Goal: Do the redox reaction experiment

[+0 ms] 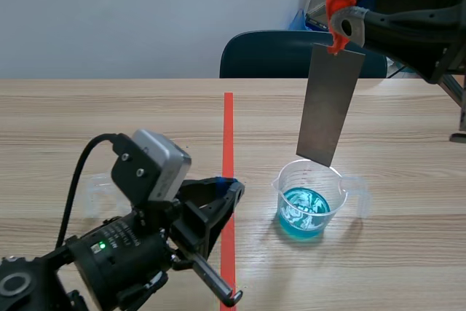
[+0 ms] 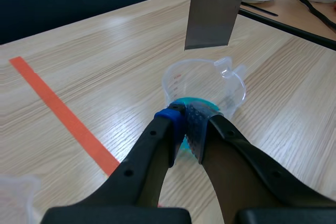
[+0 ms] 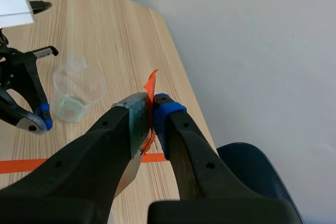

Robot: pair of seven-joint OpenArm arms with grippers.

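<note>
A clear beaker (image 1: 309, 196) holding blue liquid stands on the table right of the red tape line. A grey metal plate (image 1: 331, 103) hangs upright over it, its lower edge just above the rim. My right gripper (image 1: 341, 23) is shut on the orange tab (image 3: 151, 90) at the plate's top. My left gripper (image 1: 231, 186) moves above the table beside the tape line, shut on nothing, its tips pointing at the beaker (image 2: 205, 85) just ahead. The plate (image 2: 212, 9) hangs above that beaker in the left wrist view too.
A second clear beaker (image 1: 98, 191) with a little greenish liquid in it sits at the left behind my left arm. A dark blue chair (image 1: 277, 52) stands past the table's far edge. Another table with dishes (image 2: 294, 9) lies beyond.
</note>
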